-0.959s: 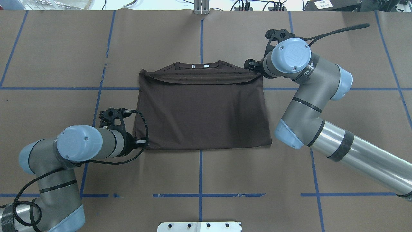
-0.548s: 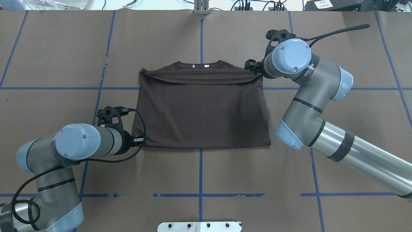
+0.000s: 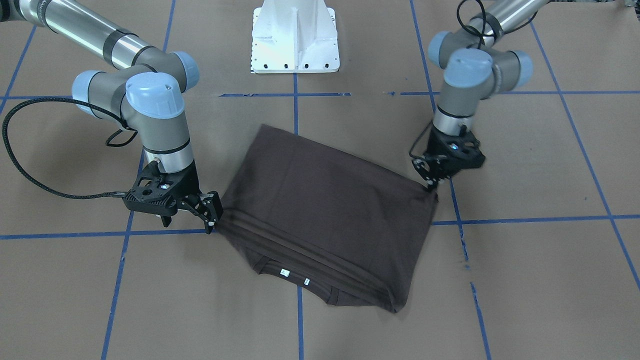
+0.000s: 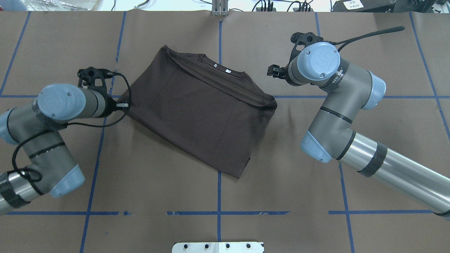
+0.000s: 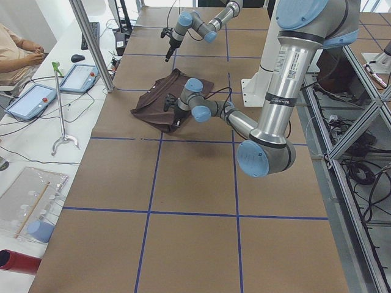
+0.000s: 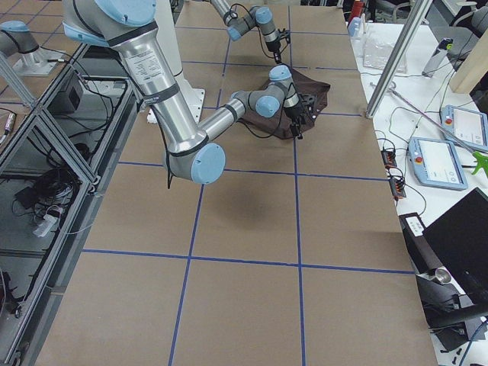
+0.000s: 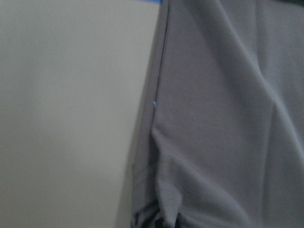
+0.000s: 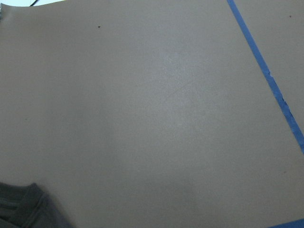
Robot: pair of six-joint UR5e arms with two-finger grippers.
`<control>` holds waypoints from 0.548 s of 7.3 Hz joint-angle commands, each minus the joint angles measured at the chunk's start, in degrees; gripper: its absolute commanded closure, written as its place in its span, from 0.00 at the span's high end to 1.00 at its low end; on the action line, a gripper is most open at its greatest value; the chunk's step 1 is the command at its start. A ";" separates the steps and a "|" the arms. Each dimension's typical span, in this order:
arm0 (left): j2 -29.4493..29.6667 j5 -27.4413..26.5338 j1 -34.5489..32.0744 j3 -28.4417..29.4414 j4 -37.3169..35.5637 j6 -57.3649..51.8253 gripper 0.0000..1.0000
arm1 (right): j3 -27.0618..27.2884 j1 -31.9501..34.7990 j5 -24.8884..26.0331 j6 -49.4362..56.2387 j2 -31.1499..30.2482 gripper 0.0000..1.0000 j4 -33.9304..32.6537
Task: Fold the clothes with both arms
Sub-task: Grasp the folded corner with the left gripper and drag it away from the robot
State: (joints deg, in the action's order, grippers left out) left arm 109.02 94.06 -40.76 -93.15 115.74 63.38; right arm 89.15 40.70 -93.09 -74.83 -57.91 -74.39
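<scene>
Front-facing view: dark brown T-shirt (image 3: 325, 210), folded, lies flat on the paper-covered table (image 3: 525, 280), skewed against the blue tape (image 3: 525, 219) grid. White neck labels (image 3: 285, 272) face the camera. Left gripper (image 3: 431, 186) points down on one T-shirt corner, clamped on the cloth. Right gripper (image 3: 210, 220) sits at the opposite corner, jaws apart, holding nothing.

Overhead view: T-shirt (image 4: 197, 112) lies diagonal between the arms. Left gripper (image 4: 123, 104) is on its left corner. Right gripper (image 4: 272, 70) is off the cloth.

Left wrist view: blurred; T-shirt (image 7: 228, 118) fabric bunches at the bottom edge.

Right wrist view: bare paper, blue tape (image 8: 266, 71), and a T-shirt (image 8: 23, 209) corner at lower left, ungripped.

Side views: T-shirt (image 5: 162, 104) is small, mid-table; grips not legible.
</scene>
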 commanded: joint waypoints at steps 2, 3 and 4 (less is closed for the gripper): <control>21.60 -0.11 -9.15 34.04 12.42 -4.67 0.00 | 0.67 0.00 0.01 -0.22 -0.01 1.00 -0.05; 26.29 -0.46 -9.59 41.05 16.14 -4.93 0.00 | 1.55 -0.09 0.01 -0.57 -0.01 1.00 -0.05; 26.16 -0.46 -10.03 41.12 16.36 -5.02 0.00 | 1.64 -0.53 0.10 -1.01 0.25 1.00 -0.05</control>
State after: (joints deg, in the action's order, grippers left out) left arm 132.52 93.73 -50.02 -56.41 129.77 58.59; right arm 90.36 40.51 -93.05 -75.39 -57.85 -74.44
